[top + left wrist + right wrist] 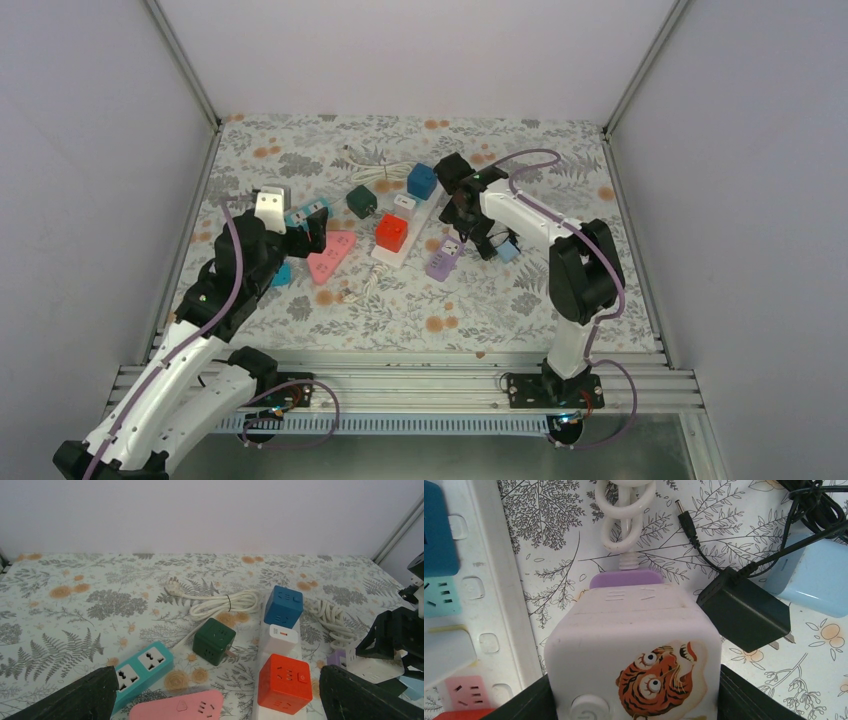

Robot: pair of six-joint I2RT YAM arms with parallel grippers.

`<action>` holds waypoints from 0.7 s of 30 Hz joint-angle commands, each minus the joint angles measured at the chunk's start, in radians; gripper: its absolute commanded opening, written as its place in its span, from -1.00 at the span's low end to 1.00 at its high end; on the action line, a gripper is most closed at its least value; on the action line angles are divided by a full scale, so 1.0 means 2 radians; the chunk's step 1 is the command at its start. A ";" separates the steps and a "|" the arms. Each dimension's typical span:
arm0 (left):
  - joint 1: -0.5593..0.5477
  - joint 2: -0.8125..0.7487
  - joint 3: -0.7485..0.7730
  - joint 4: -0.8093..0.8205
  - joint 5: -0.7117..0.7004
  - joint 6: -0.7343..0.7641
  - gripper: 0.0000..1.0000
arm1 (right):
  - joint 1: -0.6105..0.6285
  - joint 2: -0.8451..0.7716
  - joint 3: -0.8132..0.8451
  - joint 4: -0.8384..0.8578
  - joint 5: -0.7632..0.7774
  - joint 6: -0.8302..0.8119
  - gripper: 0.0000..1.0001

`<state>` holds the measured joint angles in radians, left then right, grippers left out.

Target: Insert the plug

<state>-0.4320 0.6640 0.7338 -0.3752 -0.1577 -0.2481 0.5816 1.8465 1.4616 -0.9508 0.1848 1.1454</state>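
A long white power strip (489,555) lies just left of the right gripper (636,697), which pinches the white tiger-sticker cube plug (634,645). The purple socket strip's end (626,578) shows just ahead, and a black adapter (744,615) sits close at right. The left gripper (217,697) is spread wide.

We count four power strips: white strip (484,570), pink strip (332,255), teal strip (142,666), purple strip (443,262). Cube adapters number five: blue cube (283,605), green cube (214,640), red cube (285,682), small white cube (281,639), tiger-marked cube (634,645). At frame right, one black charger (744,615) and one pale blue block (819,580).
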 commanded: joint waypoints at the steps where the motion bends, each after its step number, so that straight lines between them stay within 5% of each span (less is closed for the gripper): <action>1: 0.003 0.001 0.000 0.000 -0.009 -0.006 1.00 | 0.002 0.004 0.003 -0.020 0.000 -0.004 0.02; 21: 0.003 0.010 0.001 -0.003 -0.015 -0.005 1.00 | -0.015 0.075 0.013 -0.021 0.001 -0.022 0.06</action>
<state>-0.4316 0.6800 0.7338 -0.3782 -0.1738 -0.2489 0.5747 1.9312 1.5417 -1.0100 0.2138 1.1225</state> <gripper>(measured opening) 0.999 0.638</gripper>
